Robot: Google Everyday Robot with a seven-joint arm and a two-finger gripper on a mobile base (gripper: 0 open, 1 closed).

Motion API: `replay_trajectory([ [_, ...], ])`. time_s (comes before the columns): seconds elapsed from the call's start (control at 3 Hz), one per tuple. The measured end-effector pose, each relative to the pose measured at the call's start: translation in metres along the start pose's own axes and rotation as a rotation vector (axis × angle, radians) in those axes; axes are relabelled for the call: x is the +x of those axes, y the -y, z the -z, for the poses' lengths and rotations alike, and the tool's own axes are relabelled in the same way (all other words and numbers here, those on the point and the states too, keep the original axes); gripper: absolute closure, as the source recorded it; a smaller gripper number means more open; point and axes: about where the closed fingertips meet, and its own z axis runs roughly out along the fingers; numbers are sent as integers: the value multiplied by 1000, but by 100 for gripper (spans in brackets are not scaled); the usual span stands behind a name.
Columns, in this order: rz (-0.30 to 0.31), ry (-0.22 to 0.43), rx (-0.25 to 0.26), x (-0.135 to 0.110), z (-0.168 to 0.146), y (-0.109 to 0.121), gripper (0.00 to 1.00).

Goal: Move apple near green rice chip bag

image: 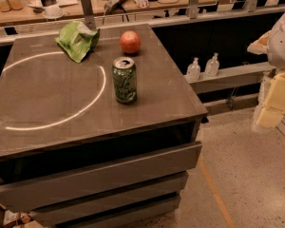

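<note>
The apple [130,42] is seen at the far side of the table [47,103], near the green chip bag [77,40] on its right, not touching it. A green can [125,80] is set upright nearer the front. The gripper [275,96] is held beyond the table's right side; it is open and empty.

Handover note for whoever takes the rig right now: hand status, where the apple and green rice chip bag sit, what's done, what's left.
Hand: at the right edge of the camera view, beyond the table, touching none of the job's things.
Apple: on the far part of the table, to the right of the green rice chip bag, with a gap between them.
Green soda can: upright, nearer the camera than the apple.
Done: nothing evident; the apple is not gripped.
Left: reach in, grasp the apple and set it closer beside the bag, probably steering clear of the can.
</note>
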Motion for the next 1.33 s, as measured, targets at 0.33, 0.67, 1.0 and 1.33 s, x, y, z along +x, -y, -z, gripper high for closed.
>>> replay_trajectory([
  [0.33,0,0,0,0,0,0,0],
  [0.67,-45,127,43,-9,2,16,0],
  [1.0,-144,372,154,-18,13,70,0],
  [1.33,-239,690,242,-59,26,141,0],
])
